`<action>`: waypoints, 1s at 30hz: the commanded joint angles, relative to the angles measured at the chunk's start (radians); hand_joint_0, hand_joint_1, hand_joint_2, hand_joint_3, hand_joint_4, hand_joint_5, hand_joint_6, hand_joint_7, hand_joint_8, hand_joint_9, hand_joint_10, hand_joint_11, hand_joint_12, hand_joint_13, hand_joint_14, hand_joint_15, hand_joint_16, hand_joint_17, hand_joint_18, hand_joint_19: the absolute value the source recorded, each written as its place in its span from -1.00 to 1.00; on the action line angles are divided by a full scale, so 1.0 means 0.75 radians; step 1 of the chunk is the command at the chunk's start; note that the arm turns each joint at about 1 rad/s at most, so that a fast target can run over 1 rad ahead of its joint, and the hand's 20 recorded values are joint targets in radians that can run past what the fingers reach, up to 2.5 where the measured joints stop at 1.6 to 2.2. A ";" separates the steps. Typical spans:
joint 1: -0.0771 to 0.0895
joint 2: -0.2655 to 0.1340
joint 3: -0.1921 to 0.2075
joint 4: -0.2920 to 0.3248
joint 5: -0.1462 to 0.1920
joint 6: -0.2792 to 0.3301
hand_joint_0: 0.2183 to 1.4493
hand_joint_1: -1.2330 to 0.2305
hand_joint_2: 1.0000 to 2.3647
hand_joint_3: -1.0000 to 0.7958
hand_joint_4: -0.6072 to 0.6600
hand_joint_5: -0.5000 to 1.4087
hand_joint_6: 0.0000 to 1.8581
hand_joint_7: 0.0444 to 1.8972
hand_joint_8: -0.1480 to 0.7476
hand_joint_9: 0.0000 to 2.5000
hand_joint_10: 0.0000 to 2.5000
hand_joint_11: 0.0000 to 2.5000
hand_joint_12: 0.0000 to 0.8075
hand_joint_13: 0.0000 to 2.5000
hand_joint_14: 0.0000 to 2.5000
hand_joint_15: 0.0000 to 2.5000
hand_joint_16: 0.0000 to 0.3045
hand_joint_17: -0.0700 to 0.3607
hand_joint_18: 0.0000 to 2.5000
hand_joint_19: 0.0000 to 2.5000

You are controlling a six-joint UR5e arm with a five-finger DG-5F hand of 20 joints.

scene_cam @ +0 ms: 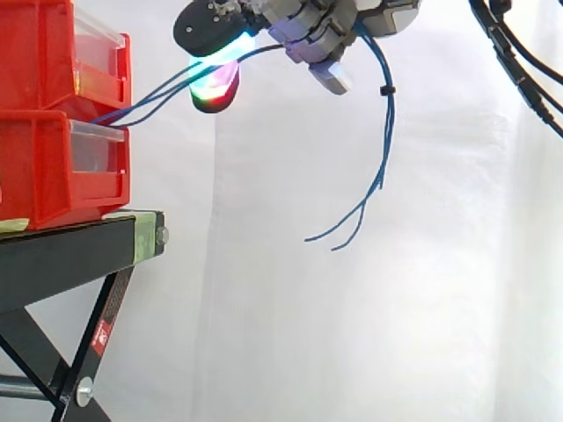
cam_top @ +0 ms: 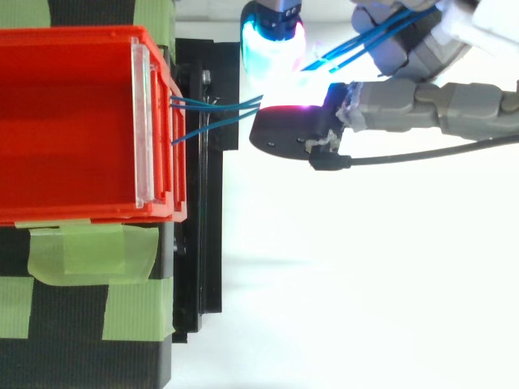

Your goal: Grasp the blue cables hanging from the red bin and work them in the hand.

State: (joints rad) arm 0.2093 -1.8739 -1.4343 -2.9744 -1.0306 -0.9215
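My hand (scene_cam: 317, 35) is closed on the blue cables (scene_cam: 384, 132) from the red bin (scene_cam: 44, 167); limp, slippery, I'd grip mid-length.

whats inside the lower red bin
Blue cables come out at the front of the lower red bin. The upper red bin stacked on it covers its inside, so the rest is hidden.
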 commanded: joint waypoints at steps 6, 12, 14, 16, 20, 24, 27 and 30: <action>0.001 0.001 0.000 0.016 0.012 0.038 0.24 -0.22 -0.77 0.40 0.49 -0.16 -0.99 0.39 0.49 0.39 1.00 1.00 0.91 0.67 1.00 0.61 0.61 0.18 1.00 -0.39; 0.001 0.001 0.008 0.020 0.039 0.149 0.33 -0.22 -0.72 0.50 0.44 -0.17 -0.99 0.43 0.49 0.39 1.00 1.00 0.91 0.67 1.00 0.61 0.61 0.18 1.00 -0.39; 0.001 0.001 0.035 0.014 0.051 0.165 0.39 -0.23 -0.77 0.52 0.43 -0.18 -0.99 0.43 0.49 0.39 1.00 1.00 0.91 0.67 1.00 0.61 0.61 0.18 1.00 -0.39; 0.001 0.001 0.043 0.004 0.055 0.167 0.46 -0.24 -0.86 0.57 0.39 -0.18 -0.99 0.44 0.49 0.39 1.00 1.00 0.91 0.67 1.00 0.61 0.61 0.18 1.00 -0.39; 0.005 0.001 0.057 -0.039 0.065 0.171 0.59 -0.25 -0.97 0.61 0.35 -0.19 -0.99 0.43 0.49 0.39 1.00 1.00 0.91 0.67 1.00 0.61 0.61 0.18 1.00 -0.39; 0.009 0.001 0.057 -0.043 0.067 0.224 0.67 -0.25 -0.99 0.59 0.32 -0.21 -0.99 0.39 0.49 0.39 1.00 1.00 0.91 0.67 1.00 0.61 0.61 0.18 1.00 -0.39; 0.009 0.001 0.057 -0.055 0.067 0.265 0.67 -0.25 -0.99 0.60 0.31 -0.21 -0.99 0.37 0.49 0.39 1.00 1.00 0.91 0.67 1.00 0.61 0.61 0.18 1.00 -0.39; 0.011 0.001 0.055 -0.074 0.069 0.304 0.66 -0.25 -0.99 0.56 0.32 -0.21 -0.99 0.38 0.49 0.39 1.00 1.00 0.91 0.67 1.00 0.61 0.61 0.18 1.00 -0.39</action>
State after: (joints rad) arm 0.2170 -1.8729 -1.3920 -3.0171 -0.9797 -0.7232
